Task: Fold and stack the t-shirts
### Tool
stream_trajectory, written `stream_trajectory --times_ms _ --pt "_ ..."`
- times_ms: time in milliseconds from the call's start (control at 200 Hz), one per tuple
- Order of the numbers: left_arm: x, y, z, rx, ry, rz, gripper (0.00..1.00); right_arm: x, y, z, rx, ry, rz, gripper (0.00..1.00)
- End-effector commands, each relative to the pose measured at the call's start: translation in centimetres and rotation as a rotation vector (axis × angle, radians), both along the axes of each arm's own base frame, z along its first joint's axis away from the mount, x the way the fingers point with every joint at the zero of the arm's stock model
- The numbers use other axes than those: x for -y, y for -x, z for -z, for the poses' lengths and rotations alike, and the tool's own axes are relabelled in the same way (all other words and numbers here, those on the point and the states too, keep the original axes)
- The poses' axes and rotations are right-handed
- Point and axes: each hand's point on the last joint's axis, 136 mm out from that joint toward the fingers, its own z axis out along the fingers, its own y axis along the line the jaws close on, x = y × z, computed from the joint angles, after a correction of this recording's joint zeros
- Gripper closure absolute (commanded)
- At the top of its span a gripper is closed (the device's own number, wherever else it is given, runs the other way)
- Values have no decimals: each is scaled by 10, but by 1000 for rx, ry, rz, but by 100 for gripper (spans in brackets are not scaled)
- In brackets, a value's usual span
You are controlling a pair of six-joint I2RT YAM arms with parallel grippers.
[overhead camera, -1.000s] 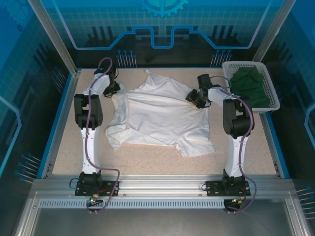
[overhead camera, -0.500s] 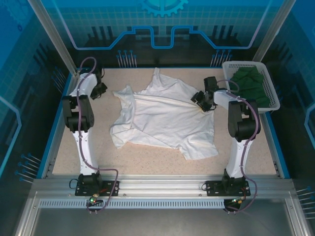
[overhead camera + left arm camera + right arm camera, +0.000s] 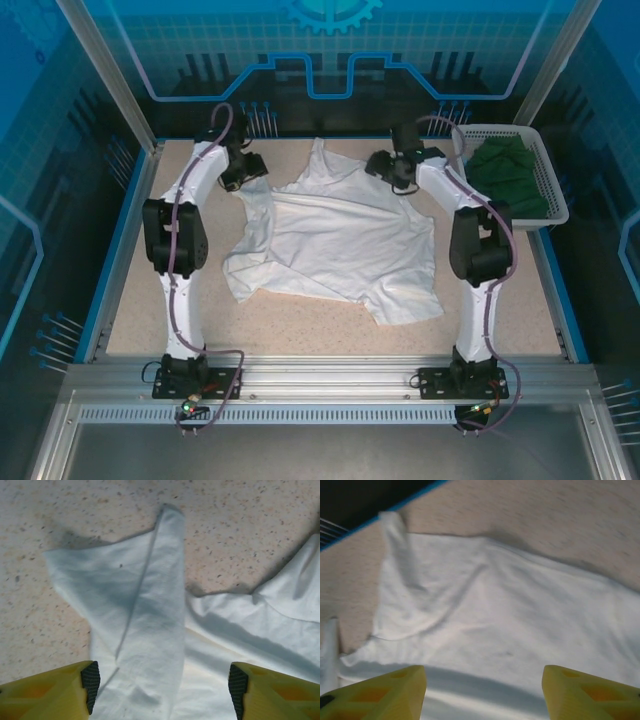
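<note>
Desk (image 3: 130, 300) speckled beige; white tee (image 3: 340, 250) lies rumpled across its middle. Basket (image 3: 530, 222) at far right corner, green tee (image 3: 510, 175) inside. Left hand (image 3: 160, 685) above white tee's left sleeve, fingers wide apart, gripping nothing. Right hand (image 3: 482, 690) above tee's far right part, likewise spread, empty

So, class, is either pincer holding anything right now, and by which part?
Nothing is held. The left pincer and the right pincer both stand open above the white t-shirt, which lies loose on the table.
</note>
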Motion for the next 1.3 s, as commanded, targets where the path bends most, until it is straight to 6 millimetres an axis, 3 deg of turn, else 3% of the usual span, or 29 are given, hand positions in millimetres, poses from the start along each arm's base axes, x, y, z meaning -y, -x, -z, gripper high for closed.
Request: stream_trajectory --times_ms 0,110,265,470,715,1000,1055,1201,1296 --pt "-4 -15 16 -14 -97 66 31 -20 6 42 -108 54 -100 37" --pt "-7 -33 26 -8 -198 78 34 -28 -5 62 -127 48 -115 39" --pt "-6 -52 47 1 -202 65 34 -35 -12 76 -127 35 -129 39" --pt "1 -72 63 45 -188 82 43 -36 -15 93 -145 51 -136 41" --pt "-2 -76 81 33 -213 92 53 -32 -17 104 -163 46 -117 42" --pt "0 -72 90 11 -205 93 80 -26 -16 113 -194 34 -81 44" --pt "0 -71 92 5 -204 92 80 -24 -15 116 -206 27 -68 44" --pt "1 -68 97 -10 -198 95 65 -17 -15 121 -224 27 -48 44" --pt "2 -64 100 -24 -193 99 62 -14 -14 121 -227 26 -39 45"
